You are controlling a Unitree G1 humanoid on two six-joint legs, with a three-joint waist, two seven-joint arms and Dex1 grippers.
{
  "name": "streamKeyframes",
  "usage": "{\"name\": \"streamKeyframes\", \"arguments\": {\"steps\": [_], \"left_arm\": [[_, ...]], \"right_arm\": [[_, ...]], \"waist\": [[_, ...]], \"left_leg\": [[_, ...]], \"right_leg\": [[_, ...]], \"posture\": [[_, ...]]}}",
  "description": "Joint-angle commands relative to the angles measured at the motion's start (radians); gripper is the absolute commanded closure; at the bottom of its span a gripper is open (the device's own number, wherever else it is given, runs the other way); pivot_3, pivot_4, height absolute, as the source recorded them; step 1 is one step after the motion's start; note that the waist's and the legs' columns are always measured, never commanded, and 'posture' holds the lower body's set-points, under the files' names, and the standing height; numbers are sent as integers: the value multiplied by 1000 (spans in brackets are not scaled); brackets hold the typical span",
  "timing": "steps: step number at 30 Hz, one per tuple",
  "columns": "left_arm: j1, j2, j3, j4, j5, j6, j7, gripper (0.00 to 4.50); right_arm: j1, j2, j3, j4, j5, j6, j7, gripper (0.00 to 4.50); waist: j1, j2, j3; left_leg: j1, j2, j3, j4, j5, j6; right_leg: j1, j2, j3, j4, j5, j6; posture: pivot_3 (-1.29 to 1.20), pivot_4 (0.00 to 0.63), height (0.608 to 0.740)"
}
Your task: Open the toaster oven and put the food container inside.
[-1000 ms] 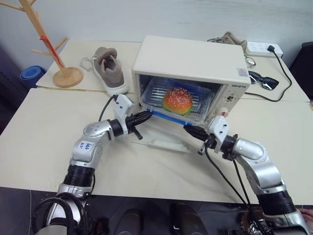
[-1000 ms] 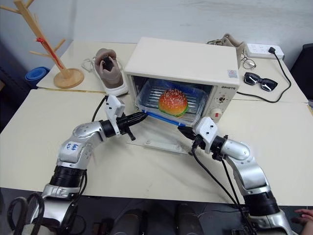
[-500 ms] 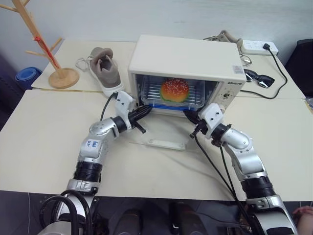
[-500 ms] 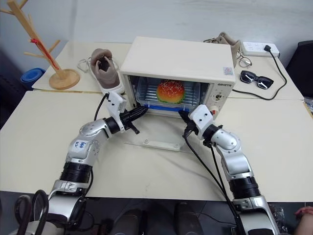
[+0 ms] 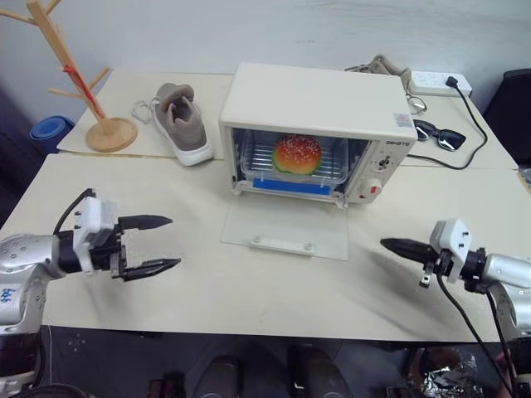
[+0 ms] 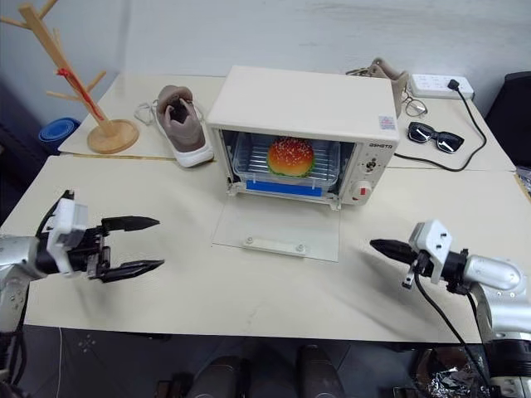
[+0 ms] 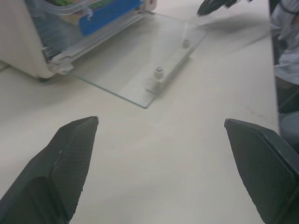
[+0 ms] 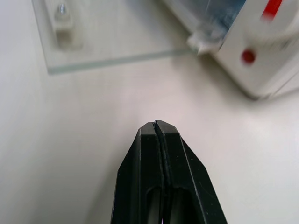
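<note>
The cream-white toaster oven (image 5: 319, 104) stands at the table's middle with its glass door (image 5: 286, 229) dropped flat onto the table. Inside on the rack sits the food container (image 5: 297, 162), clear plastic with a blue strip in front and a sesame-bun burger showing through. My left gripper (image 5: 163, 243) hovers over the table well left of the door, open and empty. My right gripper (image 5: 387, 243) is shut and empty, to the right of the door; its closed fingertips (image 8: 157, 125) point toward the oven's front corner.
A grey shoe (image 5: 182, 123) lies left of the oven and a wooden rack (image 5: 83, 83) stands at the far left. Sunglasses (image 5: 440, 135), a power strip (image 5: 438, 82) and a black cable (image 5: 477, 124) lie behind the oven on the right.
Both grippers have pulled back from the oven mouth toward the table's sides, the left gripper has opened, and the container now rests fully inside the oven.
</note>
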Motion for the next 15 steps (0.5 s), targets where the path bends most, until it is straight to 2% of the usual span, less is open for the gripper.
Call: {"name": "streamKeyframes", "arguments": {"steps": [1,4,7,11,15], "left_arm": [[11,-14,29,-106,-102,61,15,51],[22,-21,36,-160,-155,136,59,51],[11,-68,67,-194,-174,143,157,51],[1,-151,131,-223,-216,161,316,51],[29,-170,154,-255,-207,158,375,51]], "right_arm": [[-12,52,36,1,5,-57,31,4500],[-15,103,64,-46,40,-50,49,4500],[-20,158,72,-131,87,-10,22,4500],[-44,225,16,-216,163,59,-74,4500],[-114,284,-57,-295,280,171,-223,4500]], "waist": [[0,0,0],[0,1,0],[-5,1,0],[-6,1,0],[-5,1,0]], "left_leg": [[-1,0,0,0,0,0],[-1,0,0,0,0,-1],[-1,0,-1,0,0,-2],[-1,1,-1,0,0,-2],[-2,1,-1,0,0,-3]], "right_leg": [[-1,0,0,0,0,0],[-2,0,0,1,0,0],[-2,0,0,1,0,0],[-2,1,0,1,0,0],[-2,1,0,1,0,0]], "posture": [[0,150,740],[0,150,740],[0,150,740],[0,150,740],[0,150,740]]}}
